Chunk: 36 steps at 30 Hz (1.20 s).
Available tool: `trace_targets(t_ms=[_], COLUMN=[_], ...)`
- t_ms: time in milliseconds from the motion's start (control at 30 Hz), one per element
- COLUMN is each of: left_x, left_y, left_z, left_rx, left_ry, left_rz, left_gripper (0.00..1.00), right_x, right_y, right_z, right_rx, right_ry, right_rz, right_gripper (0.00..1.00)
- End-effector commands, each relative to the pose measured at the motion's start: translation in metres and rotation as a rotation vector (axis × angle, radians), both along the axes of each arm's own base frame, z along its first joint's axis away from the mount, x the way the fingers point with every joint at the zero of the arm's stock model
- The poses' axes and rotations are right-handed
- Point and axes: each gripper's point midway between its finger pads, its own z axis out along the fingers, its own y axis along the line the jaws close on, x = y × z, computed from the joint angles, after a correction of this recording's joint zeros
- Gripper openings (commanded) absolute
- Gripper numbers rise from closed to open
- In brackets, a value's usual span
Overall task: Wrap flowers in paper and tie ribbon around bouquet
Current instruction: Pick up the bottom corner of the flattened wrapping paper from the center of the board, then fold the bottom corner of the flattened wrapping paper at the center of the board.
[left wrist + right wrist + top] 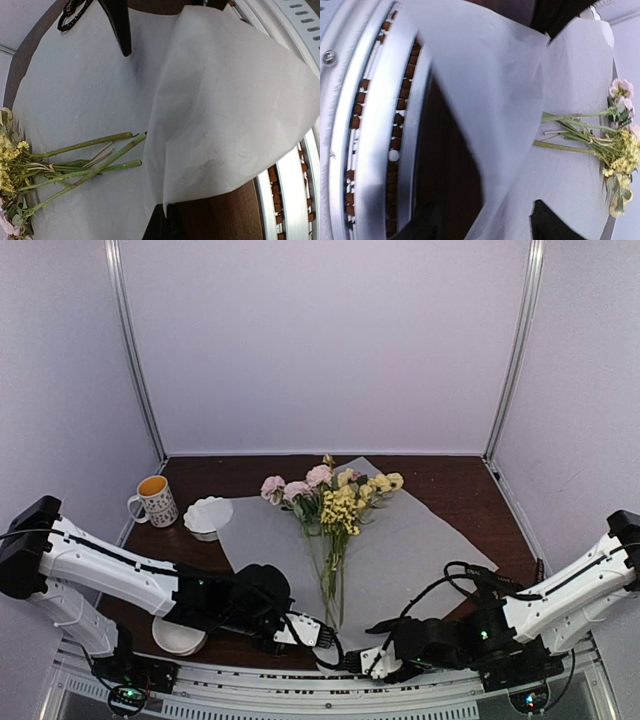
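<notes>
At 6 o'clock my left pincer (316, 633) is clenched on the lifted near corner of the paper (400, 540), and my right pincer (362, 660) stands released beside it. With one hold only, I judge the fold could flop back or drag the flowers (335, 500) askew (they lie mid-sheet, stems toward 6). The bowl (178, 638) at 8 is half hidden by my arm; farther off, the fluted bowl (208, 517) looks empty and the mug (152, 500) at 10 is orange inside.

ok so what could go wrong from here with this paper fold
The left gripper pinches only the near corner of the thin paper, so the lifted flap could slip out or tear if it is pulled over.
The flowers lie loose on the sheet with their stem ends right by the fold, so dragging the paper may shift them off centre.
The right gripper stands open close beside the left one, and they might collide.
</notes>
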Motion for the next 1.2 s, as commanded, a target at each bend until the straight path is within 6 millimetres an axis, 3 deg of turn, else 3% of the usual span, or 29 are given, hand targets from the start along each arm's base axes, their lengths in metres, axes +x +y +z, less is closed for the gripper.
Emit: trace_targets(t_ms=[0, 100, 133, 167, 200, 233, 300, 500, 600, 767, 900, 1033, 1167], left_x=[-0.006, -0.005, -0.003, -0.002, 0.000, 0.001, 0.002, -0.019, -0.016, -0.008, 0.016, 0.007, 0.005], left_y=[-0.006, -0.006, -0.006, -0.005, -0.004, -0.002, 0.003, 0.017, 0.017, 0.005, 0.004, -0.004, -0.005], left_z=[0.011, 0.015, 0.018, 0.022, 0.027, 0.032, 0.039, 0.017, 0.005, 0.021, 0.034, 0.038, 0.023], left_rx=[-0.051, -0.060, -0.070, -0.085, -0.101, -0.118, -0.136, -0.039, 0.003, -0.148, -0.217, -0.241, -0.192], left_ry=[0.048, 0.051, 0.051, 0.052, 0.054, 0.054, 0.024, -0.103, -0.153, -0.105, -0.029, 0.091, 0.135], left_rz=[-0.018, -0.004, 0.013, 0.034, 0.053, 0.068, 0.096, 0.036, 0.058, 0.103, 0.221, 0.192, 0.204], left_gripper=[0.00, 0.00, 0.14, 0.39, 0.55, 0.64, 0.71, 0.73, 0.73, 0.73, 0.58, 0.52, 0.42], right_x=[0.024, 0.022, 0.020, 0.018, 0.015, 0.013, 0.010, 0.006, 0.010, 0.024, 0.037, 0.048, 0.054], right_y=[0.016, 0.014, 0.012, 0.010, 0.008, 0.005, 0.002, 0.005, 0.004, 0.005, 0.003, -0.004, -0.005], right_z=[0.019, 0.018, 0.017, 0.017, 0.015, 0.014, 0.014, 0.028, 0.030, 0.035, 0.034, 0.025, 0.012], right_rx=[0.071, 0.070, 0.070, 0.067, 0.060, 0.057, 0.065, 0.131, 0.134, 0.143, 0.151, 0.153, 0.151], right_ry=[-0.165, -0.146, -0.131, -0.115, -0.096, -0.078, -0.042, 0.208, 0.345, 0.548, 0.685, 0.852, 0.953], right_rz=[-0.066, -0.062, -0.061, -0.058, -0.051, -0.042, -0.029, -0.043, -0.077, -0.178, -0.279, -0.412, -0.488], right_gripper=[0.36, 0.09, 0.00, 0.00, 0.00, 0.00, 0.00, 0.00, 0.00, 0.00, 0.00, 0.00, 0.00])
